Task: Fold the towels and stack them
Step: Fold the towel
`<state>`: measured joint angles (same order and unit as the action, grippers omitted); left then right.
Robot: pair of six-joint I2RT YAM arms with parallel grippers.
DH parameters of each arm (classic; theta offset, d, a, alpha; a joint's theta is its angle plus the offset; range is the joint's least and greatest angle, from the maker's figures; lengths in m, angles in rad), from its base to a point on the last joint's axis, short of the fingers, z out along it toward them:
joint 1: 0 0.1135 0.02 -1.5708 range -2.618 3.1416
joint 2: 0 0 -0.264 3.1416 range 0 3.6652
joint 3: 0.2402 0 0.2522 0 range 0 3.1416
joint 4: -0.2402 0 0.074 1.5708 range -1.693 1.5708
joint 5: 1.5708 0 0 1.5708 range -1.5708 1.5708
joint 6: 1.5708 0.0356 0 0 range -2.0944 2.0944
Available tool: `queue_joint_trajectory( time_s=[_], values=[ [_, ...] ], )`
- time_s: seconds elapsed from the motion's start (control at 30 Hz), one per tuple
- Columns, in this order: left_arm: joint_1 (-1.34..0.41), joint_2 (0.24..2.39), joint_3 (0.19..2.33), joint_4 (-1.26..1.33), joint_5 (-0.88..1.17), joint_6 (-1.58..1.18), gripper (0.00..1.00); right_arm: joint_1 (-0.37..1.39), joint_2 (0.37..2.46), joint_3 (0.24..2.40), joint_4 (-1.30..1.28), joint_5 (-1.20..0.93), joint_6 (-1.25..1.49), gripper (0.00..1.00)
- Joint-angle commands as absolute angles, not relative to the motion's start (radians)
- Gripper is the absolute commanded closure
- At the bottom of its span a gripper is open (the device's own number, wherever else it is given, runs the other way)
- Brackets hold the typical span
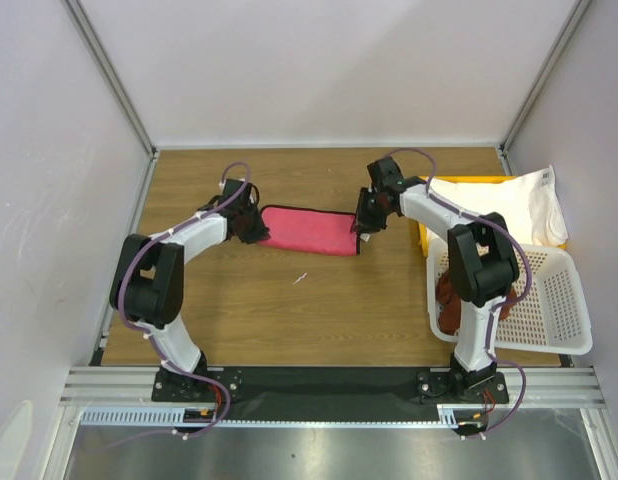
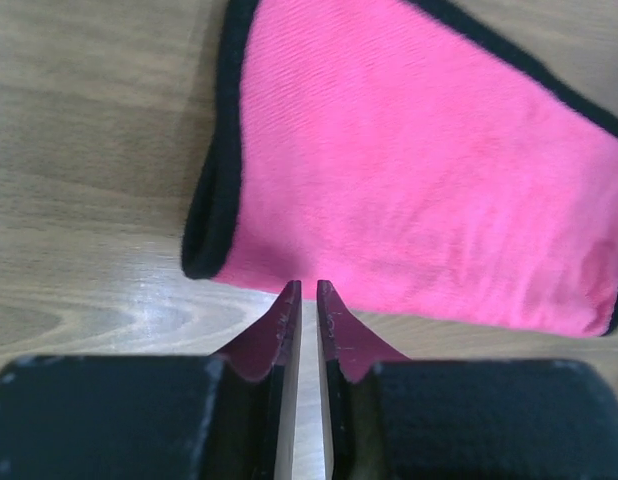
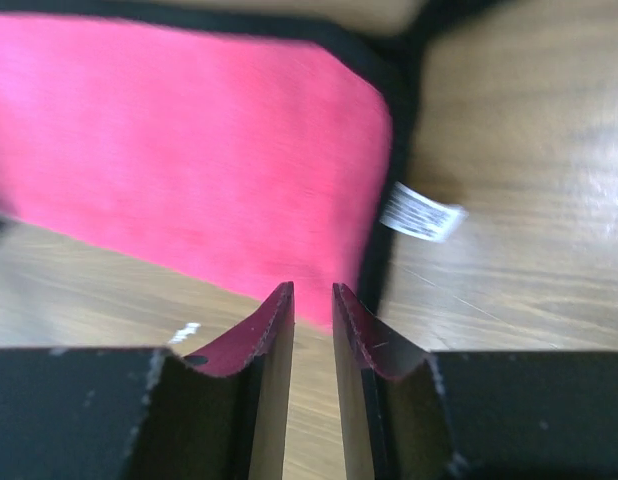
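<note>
Looking down on a wood-grain tabletop [image 1: 289, 310], boxed in by plain white walls and metal corner posts. Finding the pink towel [image 1: 307, 230] lying flat near the middle, between the two arms.

Barely making out a yellow tray [image 1: 426, 240] at the far right, mostly hidden under a crumpled white towel [image 1: 509, 205]. Catching only part of a reddish-brown towel [image 1: 447, 300] behind the right arm, inside a white perforated basket [image 1: 559, 300] standing on the table.

Noting soft ribbed pink cloth hemmed in black, with a small white tag [image 3: 421, 212] sticking out at its right end.

Seeing the left end effector [image 1: 251, 228] sitting at the left hem with its fingers drawn to a thin slit. Not pinching cloth. Seeing the right end effector [image 1: 361, 222] hanging at the right end, fingers slightly parted, gripping nothing.
</note>
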<state>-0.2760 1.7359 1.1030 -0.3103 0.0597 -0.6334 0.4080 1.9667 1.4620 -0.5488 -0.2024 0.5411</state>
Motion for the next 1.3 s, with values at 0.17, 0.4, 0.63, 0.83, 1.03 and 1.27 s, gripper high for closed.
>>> queue_joint_trajectory(
  time_s=[0.17, 0.4, 0.63, 0.83, 1.03, 1.27],
  values=[
    [-0.209, 1.770, 1.037, -0.210, 0.110, -0.678, 0.87, 0.426, 1.899, 1.612, -0.581, -0.264, 0.566, 0.73],
    [-0.193, 1.796, 1.012, -0.229, 0.113, -0.673, 0.87, 0.468, 1.971, 1.644, -0.508, -0.253, 0.630, 0.73],
    [-0.187, 1.799, 1.029, -0.259, 0.115, -0.641, 0.87, 0.512, 2.066, 1.717, -0.489, -0.256, 0.649, 0.76],
    [-0.186, 1.775, 1.071, -0.311, 0.113, -0.603, 0.88, 0.554, 2.105, 1.666, -0.462, -0.268, 0.604, 0.78],
    [-0.186, 1.723, 1.118, -0.357, 0.083, -0.565, 0.87, 0.557, 2.103, 1.594, -0.477, -0.236, 0.554, 0.81],
    [-0.186, 1.724, 1.074, -0.354, 0.052, -0.578, 0.87, 0.555, 2.089, 1.487, -0.477, -0.169, 0.503, 0.82]
  ],
)
